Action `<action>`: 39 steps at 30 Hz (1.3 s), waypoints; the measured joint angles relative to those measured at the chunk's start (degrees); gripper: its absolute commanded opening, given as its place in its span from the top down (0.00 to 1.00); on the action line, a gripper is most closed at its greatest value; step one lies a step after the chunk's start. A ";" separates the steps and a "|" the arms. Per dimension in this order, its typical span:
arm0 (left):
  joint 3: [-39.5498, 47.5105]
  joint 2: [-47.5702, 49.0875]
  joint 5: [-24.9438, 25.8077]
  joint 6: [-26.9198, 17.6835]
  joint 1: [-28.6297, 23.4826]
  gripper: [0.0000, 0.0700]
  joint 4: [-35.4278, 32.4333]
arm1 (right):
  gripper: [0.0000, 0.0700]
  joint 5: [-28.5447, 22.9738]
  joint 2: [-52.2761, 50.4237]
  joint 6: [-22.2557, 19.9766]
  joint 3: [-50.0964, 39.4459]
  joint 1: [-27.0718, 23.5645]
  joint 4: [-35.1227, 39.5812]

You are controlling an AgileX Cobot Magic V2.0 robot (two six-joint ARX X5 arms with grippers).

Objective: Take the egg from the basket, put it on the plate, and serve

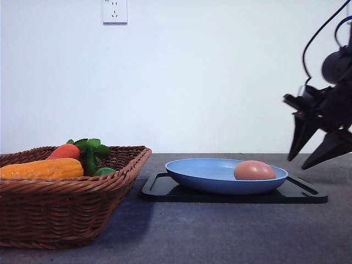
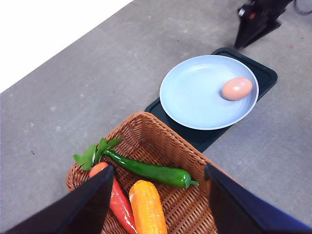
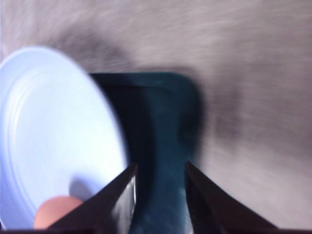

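Observation:
The pinkish-brown egg (image 1: 254, 170) (image 2: 237, 88) (image 3: 56, 212) lies in the light-blue plate (image 1: 209, 175) (image 2: 195, 97) (image 3: 48, 122), on the side towards the right arm. At the table's left stands the brown wicker basket (image 1: 66, 203) (image 2: 146, 141). My left gripper (image 2: 158, 204) hangs open above the basket, holding nothing. My right gripper (image 1: 298, 163) (image 2: 256, 24) (image 3: 161, 200) is open and empty, in the air just right of the plate, with its fingers pointing down. The right wrist view is blurred.
The plate sits on a flat black tray (image 1: 297, 193) (image 2: 263, 78) (image 3: 165, 122). In the basket lie a red carrot (image 1: 65, 151) (image 2: 117, 200), an orange vegetable (image 1: 41, 168) (image 2: 146, 207) and a green pepper (image 2: 151, 170). Grey tabletop (image 1: 220, 231) spreads in front; a white wall stands behind.

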State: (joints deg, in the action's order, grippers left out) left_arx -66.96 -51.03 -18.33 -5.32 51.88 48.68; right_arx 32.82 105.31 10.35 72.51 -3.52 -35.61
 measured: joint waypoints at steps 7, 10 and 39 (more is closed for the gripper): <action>0.00 -2.17 0.00 0.00 -0.94 0.92 -0.71 | 1.00 -1.07 -7.90 -2.27 0.07 -1.95 -7.29; 0.00 -4.27 0.00 0.00 -3.10 1.00 -0.72 | 1.00 -5.28 -12.73 -2.96 0.01 0.51 -7.93; 34.22 14.39 15.36 8.45 -28.83 1.00 -27.81 | 1.00 -43.14 -62.20 -5.84 -44.74 36.29 29.51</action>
State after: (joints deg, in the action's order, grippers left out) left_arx -32.74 -36.64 -2.97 3.12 23.05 20.88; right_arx -10.32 43.11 4.51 27.77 32.77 -6.10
